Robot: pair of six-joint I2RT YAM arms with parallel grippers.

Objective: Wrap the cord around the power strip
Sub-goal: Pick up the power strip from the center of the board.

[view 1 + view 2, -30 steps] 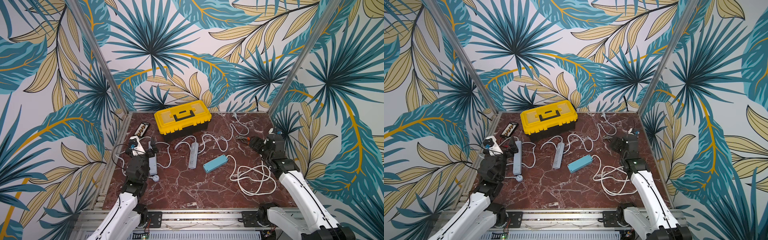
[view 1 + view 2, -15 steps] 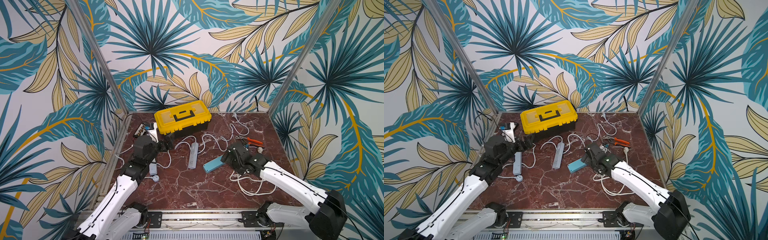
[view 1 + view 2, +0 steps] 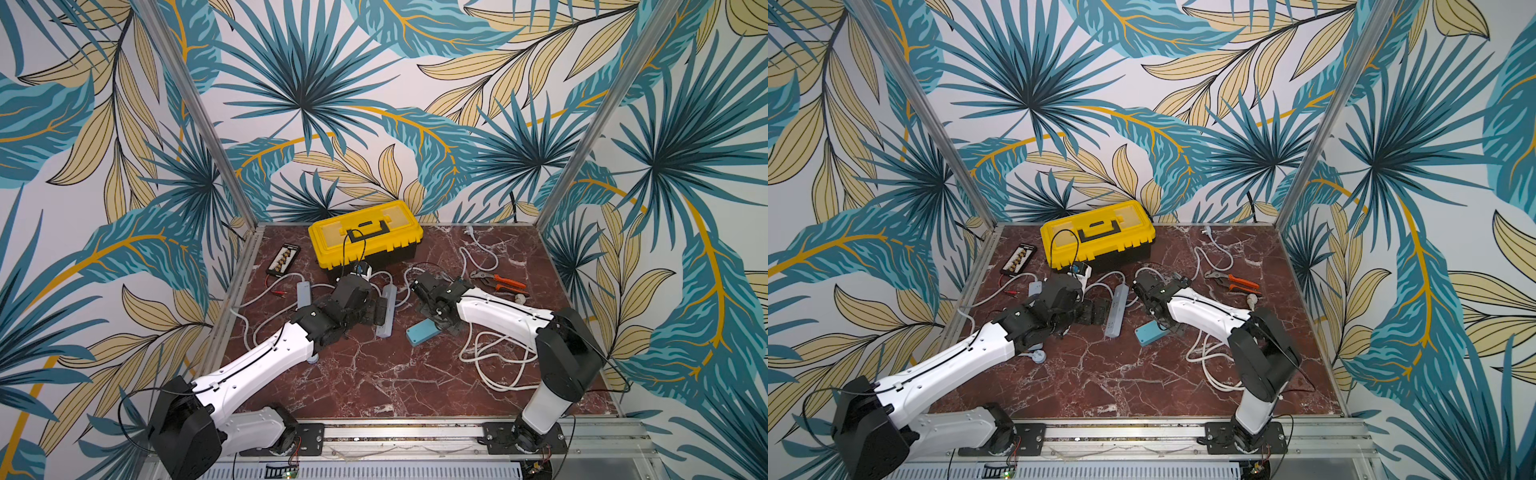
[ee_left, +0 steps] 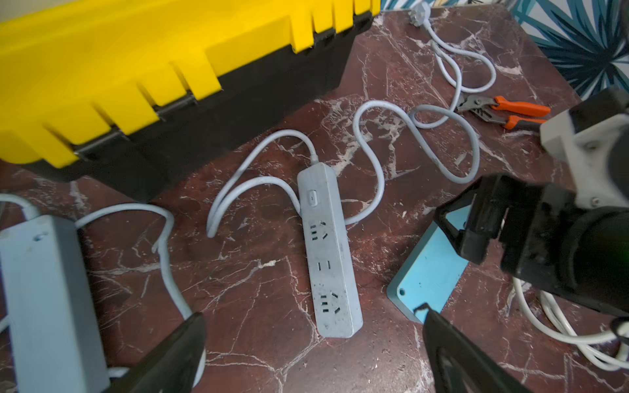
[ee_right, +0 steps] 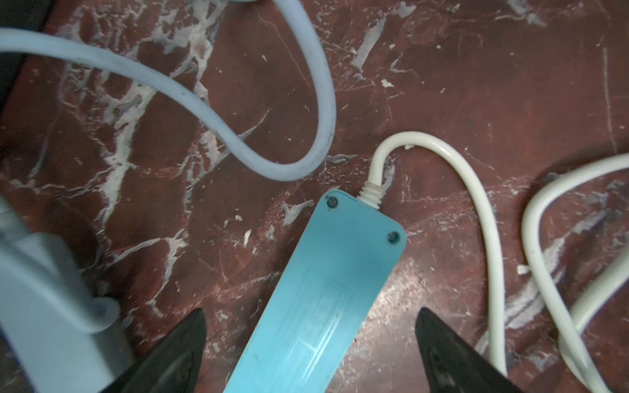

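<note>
Right wrist view is showing the right gripper [image 5: 310, 318] released, its jaws straddling but not touching the face-down teal power strip [image 5: 326, 279] lying mid-table. Its white cord [image 5: 483, 211] is looking smooth and springy, probably fighting tight turns; gripping near the strain relief [image 5: 371, 195] seems best, the light rigid body being pinned crosswise. Beyond, the left gripper [image 4: 313, 311] is gaping above a grey strip [image 4: 328, 255]. Where the white cord is ending is hard to make out.
</note>
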